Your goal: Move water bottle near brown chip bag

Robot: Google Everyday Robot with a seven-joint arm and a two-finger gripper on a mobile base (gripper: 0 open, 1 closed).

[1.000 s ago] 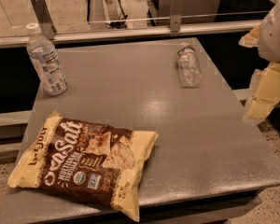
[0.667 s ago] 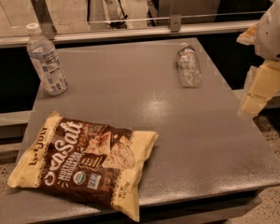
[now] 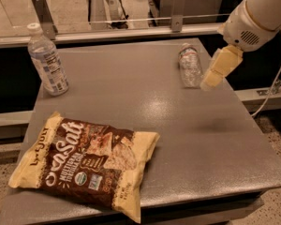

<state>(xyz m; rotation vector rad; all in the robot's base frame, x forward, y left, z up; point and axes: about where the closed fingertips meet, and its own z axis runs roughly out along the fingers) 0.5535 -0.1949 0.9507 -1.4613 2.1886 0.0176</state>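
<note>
The water bottle (image 3: 189,65) is clear and ribbed with a narrow red-and-dark label band. It lies on its side at the far right of the grey table (image 3: 150,107), cap pointing away. The brown chip bag (image 3: 84,162) lies flat at the near left, with white "Sea Salt" lettering and cream-yellow edges. My gripper (image 3: 214,73) hangs from the white arm (image 3: 255,15) at the upper right, just to the right of the water bottle and close beside it, well above the table.
A second bottle (image 3: 47,60) with a large white-and-blue label stands upright at the far left of the table. A rail with metal posts (image 3: 178,3) runs behind the table. The table's right edge (image 3: 257,125) drops to the floor below the arm.
My gripper has moved left and inward from beyond the table's right edge, coming close beside the lying water bottle. The bottles and the bag have not moved.
</note>
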